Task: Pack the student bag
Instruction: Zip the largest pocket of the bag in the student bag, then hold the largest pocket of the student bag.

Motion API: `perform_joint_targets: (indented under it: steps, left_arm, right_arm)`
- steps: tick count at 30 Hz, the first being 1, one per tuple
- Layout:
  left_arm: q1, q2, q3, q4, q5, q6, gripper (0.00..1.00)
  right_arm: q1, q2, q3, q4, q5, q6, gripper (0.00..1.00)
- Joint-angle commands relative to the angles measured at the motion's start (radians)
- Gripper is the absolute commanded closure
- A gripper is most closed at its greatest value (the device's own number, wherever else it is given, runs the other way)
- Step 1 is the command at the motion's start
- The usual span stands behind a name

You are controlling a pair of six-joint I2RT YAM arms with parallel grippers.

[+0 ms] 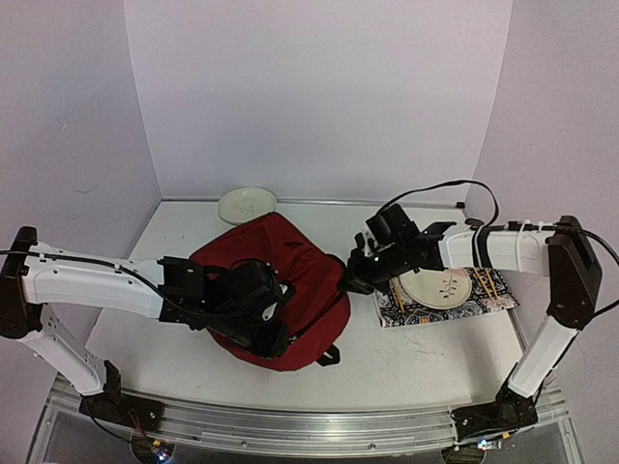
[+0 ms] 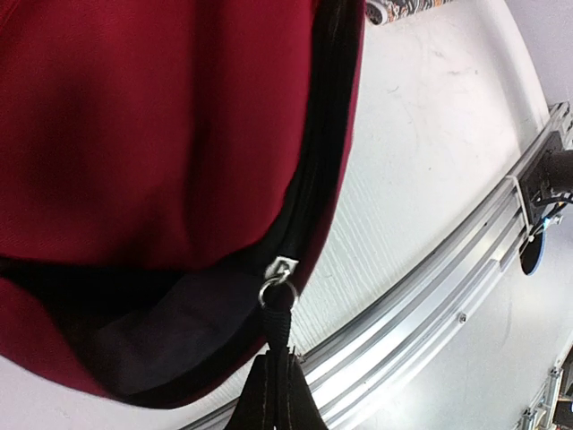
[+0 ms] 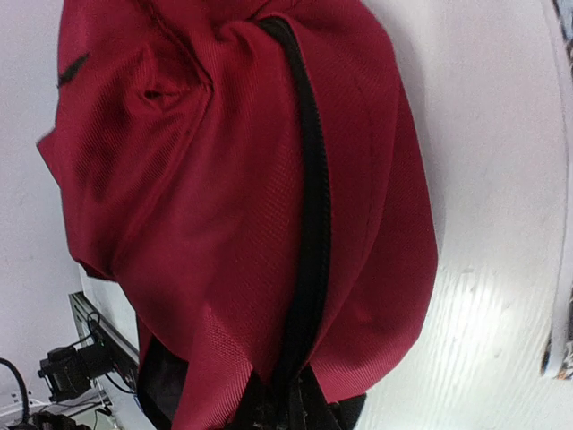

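Both arms [image 1: 92,280] [image 1: 488,249] reach onto student bag [image 1: 280,242].

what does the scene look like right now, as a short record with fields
student bag: dark red, lying mid-table, zip partly open by the pull
left gripper: shut on the zip pull
right gripper: shut on the bag's zip edge
pale plate: on a patterned flat item, right of the bag
pale dish: at the far edge of the table
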Motion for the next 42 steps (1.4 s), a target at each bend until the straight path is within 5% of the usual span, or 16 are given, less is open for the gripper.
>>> perform_joint_targets:
  steps: [1, 10, 16, 29, 42]
  left_arm:
    - [-0.003, -0.060, -0.038, -0.049, 0.027, -0.024, 1.00]
    - [-0.003, 0.003, 0.026, -0.050, -0.037, -0.001, 1.00]
    - [-0.003, 0.140, 0.160, -0.010, -0.059, 0.059, 1.00]
    - [-0.003, 0.239, 0.238, 0.072, 0.027, 0.108, 1.00]
    - [-0.003, 0.225, 0.232, 0.081, 0.029, 0.101, 1.00]
  right_arm:
    - [-0.098, 0.069, 0.165, -0.058, 0.077, -0.146, 1.00]
    - [-0.143, 0.246, 0.440, -0.157, 0.014, -0.211, 0.97]
    - [-0.101, 0.100, 0.254, -0.146, 0.004, -0.143, 0.72]
    - [0.132, -0.240, -0.184, 0.026, 0.116, 0.213, 0.44]
    - [0.264, -0.143, -0.233, 0.255, 0.109, 0.371, 0.42]
